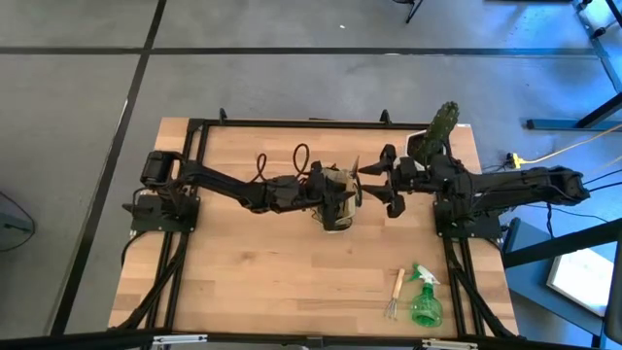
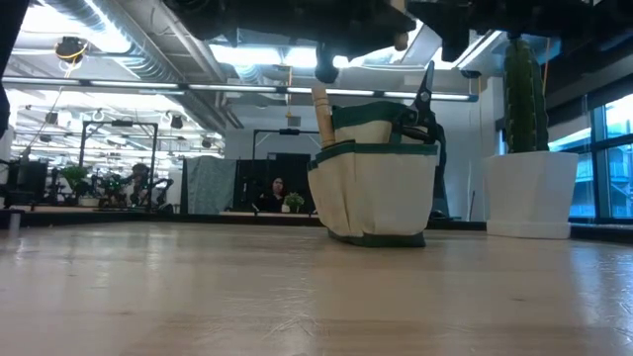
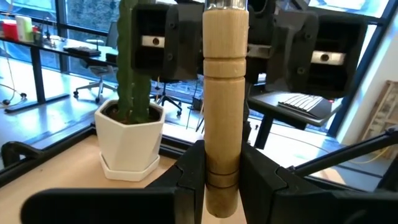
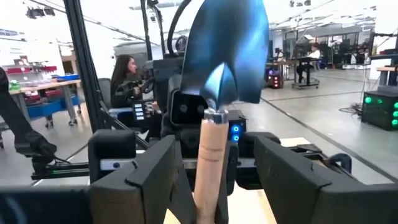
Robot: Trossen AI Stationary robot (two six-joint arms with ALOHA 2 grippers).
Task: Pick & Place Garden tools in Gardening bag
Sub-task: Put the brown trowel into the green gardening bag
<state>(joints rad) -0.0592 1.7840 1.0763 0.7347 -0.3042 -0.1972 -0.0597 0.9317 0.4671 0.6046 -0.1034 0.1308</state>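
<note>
trowel in left tool; no writing legible

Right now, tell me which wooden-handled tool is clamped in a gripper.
The trowel, held upright by its handle in the left gripper over the bag. The hand fork lies loose on the table beside the spray bottle.

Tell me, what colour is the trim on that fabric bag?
Green trim on the beige fabric bag, clearest in the low view.

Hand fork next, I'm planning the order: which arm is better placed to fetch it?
Right. The hand fork lies beside the spray bottle on its side; the right gripper has open jaws, while the left gripper grips the trowel by its wooden handle.
</note>
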